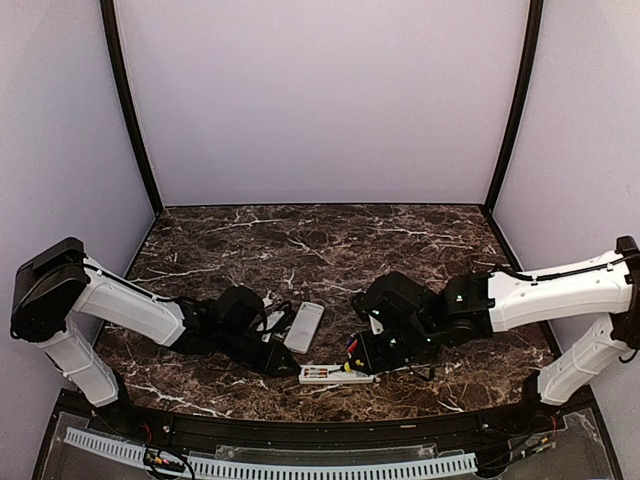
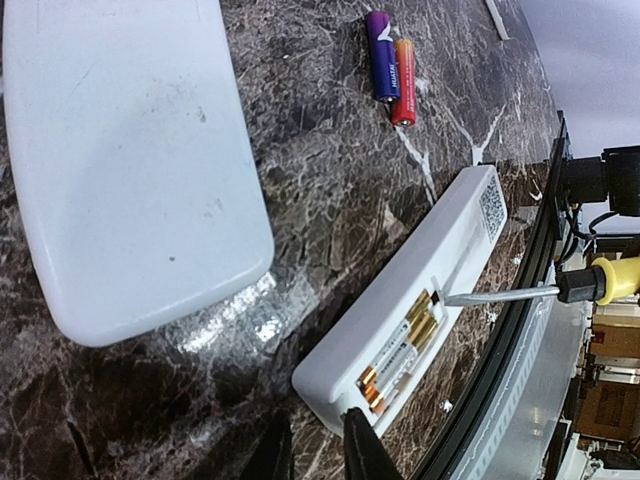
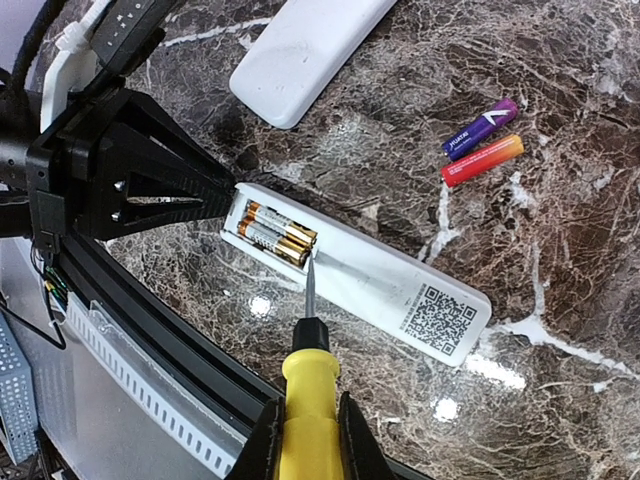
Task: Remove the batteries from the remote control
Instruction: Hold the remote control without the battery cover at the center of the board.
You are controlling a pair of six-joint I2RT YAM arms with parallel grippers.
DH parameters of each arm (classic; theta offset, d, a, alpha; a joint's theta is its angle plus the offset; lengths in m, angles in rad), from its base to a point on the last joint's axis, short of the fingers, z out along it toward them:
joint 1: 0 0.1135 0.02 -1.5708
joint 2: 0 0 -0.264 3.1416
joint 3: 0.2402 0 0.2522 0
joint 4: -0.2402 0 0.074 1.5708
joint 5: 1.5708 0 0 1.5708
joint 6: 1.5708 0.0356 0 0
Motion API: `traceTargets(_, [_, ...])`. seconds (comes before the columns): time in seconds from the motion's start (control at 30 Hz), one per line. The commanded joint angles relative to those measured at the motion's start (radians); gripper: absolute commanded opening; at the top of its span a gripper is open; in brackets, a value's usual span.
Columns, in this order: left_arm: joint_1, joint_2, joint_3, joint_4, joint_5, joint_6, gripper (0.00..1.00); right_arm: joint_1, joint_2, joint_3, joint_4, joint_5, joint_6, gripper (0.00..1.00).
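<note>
The white remote control [image 3: 370,275] lies face down near the table's front edge, its battery bay uncovered. Two gold-capped batteries [image 3: 275,232] sit side by side in the bay. Two loose batteries, one purple-blue [image 3: 480,129] and one red [image 3: 482,160], lie on the marble beyond it. My right gripper [image 3: 305,425] is shut on the yellow screwdriver [image 3: 308,400], whose tip touches the bay's inner end. My left gripper [image 2: 315,452] stands at the remote's [image 2: 420,300] bay end, its fingers a narrow gap apart with only table between them, one finger [image 2: 365,450] against the remote's corner.
A white slab [image 2: 130,160] lies flat on the marble just beyond the left gripper, also in the top view. The black front rail [image 3: 140,300] of the table runs close beside the remote. Both arms meet low over the remote [image 1: 335,374].
</note>
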Motion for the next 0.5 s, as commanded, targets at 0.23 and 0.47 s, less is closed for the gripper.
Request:
traceTargets(0.23, [-0.004, 0.038, 0.036, 0.009, 0.031, -0.006, 0.16, 0.000, 0.028, 0.020, 0.000, 0.000, 0.053, 0.00])
traceTargets(0.47, [-0.004, 0.047, 0.041, 0.014, 0.040, -0.006, 0.12, -0.011, 0.046, 0.016, -0.014, 0.000, 0.078, 0.00])
